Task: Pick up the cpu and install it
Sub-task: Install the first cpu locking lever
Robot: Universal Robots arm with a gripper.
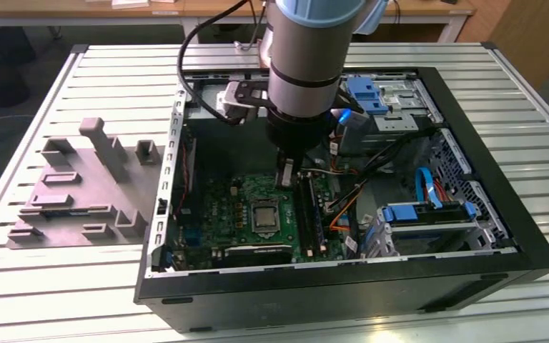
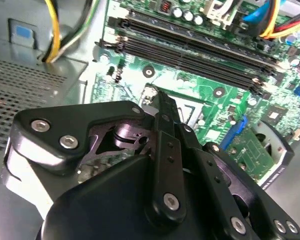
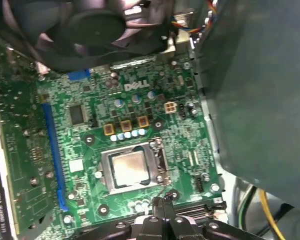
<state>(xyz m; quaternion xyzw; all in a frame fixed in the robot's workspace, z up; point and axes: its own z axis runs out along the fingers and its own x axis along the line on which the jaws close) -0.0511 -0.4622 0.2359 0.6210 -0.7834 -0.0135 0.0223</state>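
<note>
The cpu (image 3: 129, 168), a small pale silver square, lies flat inside the dark metal socket frame (image 3: 157, 161) on the green motherboard. In the exterior view the cpu (image 1: 266, 216) sits mid-board inside the open computer case. My gripper (image 1: 286, 176) hangs over the board just behind the socket, close to the memory slots. Its two slim fingertips (image 3: 156, 204) are pressed together, shut with nothing between them. They stand a little outside the socket frame's edge, apart from the cpu. In the second wrist view the gripper (image 2: 156, 94) covers most of the socket.
A grey moulded fixture (image 1: 79, 189) with upright blocks lies on the slatted table at the exterior view's left. Black case walls (image 1: 332, 286) ring the board. Memory slots (image 2: 190, 47), a black fan (image 3: 90, 30), a grey box (image 3: 260, 90), loose cables (image 1: 370, 179) and blue-tabbed drive cages (image 1: 427, 214) crowd the case.
</note>
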